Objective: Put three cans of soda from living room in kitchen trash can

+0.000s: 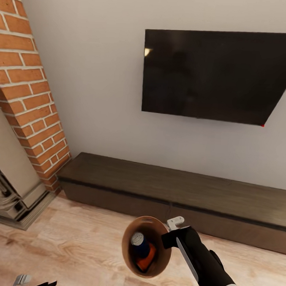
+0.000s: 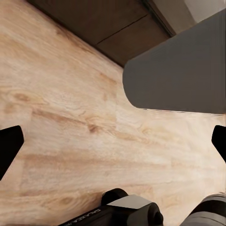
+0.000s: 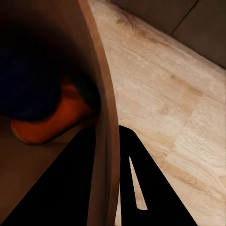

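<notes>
My right end effector [image 1: 170, 234] is clamped on the rim of the trash can [image 1: 130, 254], one finger inside the wall and one outside, as the right wrist view shows with the brown wall [image 3: 106, 141] running between my two dark fingers [image 3: 141, 188]. I hold the can above the light wood plank floor [image 1: 69, 248], near me and a little right of centre, tipped so that its brown inside faces up toward my head camera.

Inside it lies a blue soda can [image 1: 140, 243] with a grey top, and just right of it, touching, an orange soda can [image 1: 147, 256]. In the right wrist view the orange one [image 3: 52, 125] shows under a dark blue shape [image 3: 28, 89], both deep in shadow. Whether a third can lies beneath them I cannot tell; the blue can and the bin wall hide that part.

My left end effector [image 1: 22, 281] is cut off at the near left edge of the head view. In the left wrist view its fingertips [image 2: 9, 146] sit wide apart at the two edges with only floor between them, holding nothing.

Farther off, a long dark wood cabinet [image 1: 178, 191] runs along the wall under a black television [image 1: 215, 75], with the red brick fireplace [image 1: 27, 93] to the far left.
</notes>
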Available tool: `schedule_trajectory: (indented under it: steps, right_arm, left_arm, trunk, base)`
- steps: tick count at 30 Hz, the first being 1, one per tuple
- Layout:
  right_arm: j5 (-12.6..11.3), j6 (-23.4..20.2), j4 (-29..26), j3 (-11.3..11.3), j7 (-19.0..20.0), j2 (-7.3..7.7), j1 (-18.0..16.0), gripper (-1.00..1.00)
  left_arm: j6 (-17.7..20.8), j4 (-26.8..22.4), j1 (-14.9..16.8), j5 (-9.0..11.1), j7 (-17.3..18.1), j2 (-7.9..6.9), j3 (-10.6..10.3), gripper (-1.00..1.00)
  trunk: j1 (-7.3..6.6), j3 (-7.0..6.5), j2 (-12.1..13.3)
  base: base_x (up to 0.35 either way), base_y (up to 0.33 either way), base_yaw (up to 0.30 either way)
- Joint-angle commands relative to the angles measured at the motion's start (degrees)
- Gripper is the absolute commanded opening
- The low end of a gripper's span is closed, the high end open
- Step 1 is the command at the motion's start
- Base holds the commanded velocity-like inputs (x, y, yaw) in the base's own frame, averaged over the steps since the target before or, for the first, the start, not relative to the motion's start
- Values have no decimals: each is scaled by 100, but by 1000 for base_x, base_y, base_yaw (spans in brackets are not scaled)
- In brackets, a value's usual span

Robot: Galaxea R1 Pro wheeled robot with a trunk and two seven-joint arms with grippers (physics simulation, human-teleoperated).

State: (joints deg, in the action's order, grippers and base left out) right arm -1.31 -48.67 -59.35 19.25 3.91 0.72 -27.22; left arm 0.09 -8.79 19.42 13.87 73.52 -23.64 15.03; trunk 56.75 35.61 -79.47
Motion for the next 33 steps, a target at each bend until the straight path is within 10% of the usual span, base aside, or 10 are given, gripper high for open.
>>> schedule_trajectory:
  steps: [1,33]
  right_arm:
    - [-141,-2,-1,0,40,-2,-2,-100]
    - [-141,-2,3,9,40,-2,-2,-100]
  left_arm:
    - [0,1,0,-2,2,0,0,100]
    - [0,1,0,-2,11,0,0,100]
  trunk:
    - [0,-1,0]
    - [0,-1,0]
  base:
    - [-3,219,286]
    - [-53,302,286]
